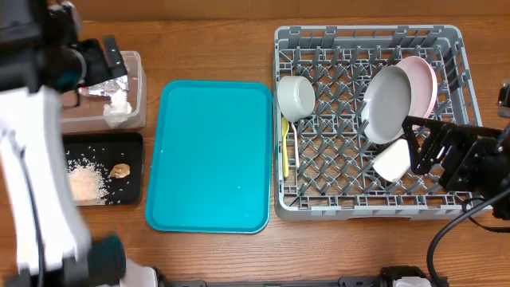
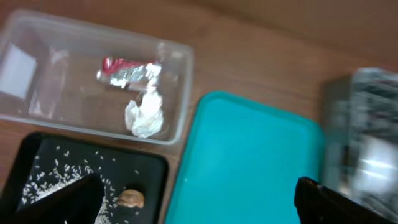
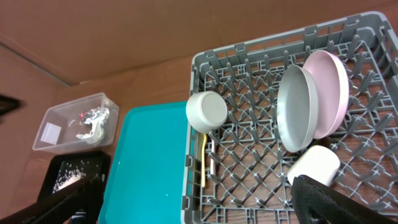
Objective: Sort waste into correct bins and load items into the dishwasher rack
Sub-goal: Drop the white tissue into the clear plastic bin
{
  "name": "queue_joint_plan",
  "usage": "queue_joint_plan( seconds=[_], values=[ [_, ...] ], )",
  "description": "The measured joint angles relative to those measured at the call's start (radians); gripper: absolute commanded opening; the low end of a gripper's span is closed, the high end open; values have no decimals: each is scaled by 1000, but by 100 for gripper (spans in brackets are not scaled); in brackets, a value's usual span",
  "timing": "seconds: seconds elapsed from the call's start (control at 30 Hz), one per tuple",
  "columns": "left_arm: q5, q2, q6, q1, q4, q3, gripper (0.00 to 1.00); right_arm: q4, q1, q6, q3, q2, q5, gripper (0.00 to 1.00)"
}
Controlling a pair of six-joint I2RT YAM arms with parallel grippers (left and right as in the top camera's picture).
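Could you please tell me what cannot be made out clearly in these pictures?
Left wrist: the dishwasher rack is motion-blurred and cut off by the right edge; its contents are unreadable.
Overhead: the left arm covers the clear tub's left part and part of the wrapper.
Overhead, right wrist: the yellow utensil is too small among the pegs to tell spoon from fork.
Right wrist: a finger hides the white cup's lower edge.

I see large square grey plastic rack [image 1: 358, 210] right, flat teal tray [image 1: 211, 155] left of it. Far left, clear plastic rectangular tub [image 1: 139, 80] holds shiny red-and-silver wrapper [image 1: 103, 88] and crumpled white napkin [image 1: 119, 105]. Nearer, shallow black rectangular tray [image 1: 127, 151] holds loose white rice grains [image 1: 86, 179], small brown food scrap [image 1: 120, 171] right of them. In rack: small grey bowl [image 1: 296, 97] far-left, yellow utensil [image 1: 286, 147] nearer; grey round plate [image 1: 386, 104] far-right, pale pink round plate [image 1: 426, 84] right of it, white cup [image 1: 392, 162] nearer.
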Motion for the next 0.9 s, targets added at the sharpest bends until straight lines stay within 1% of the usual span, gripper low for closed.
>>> queue_joint_plan(
  seconds=[0.1,0.23,0.37,0.6,0.9],
  values=[
    [37,-149,19,-45,-64,43,100,0,0,0,0,-2,1,100],
    [67,-343,38,-144,-130,57,100,-2,0,-1,0,-6,0,100],
    [69,-450,48,-175,-160,62,100,-2,0,0,0,-7,0,100],
    [70,-518,48,-177,-167,61,100,-4,0,0,0,-6,0,100],
    [70,-527,48,-177,-193,60,100,-36,0,-1,0,-6,0,100]
  ],
)
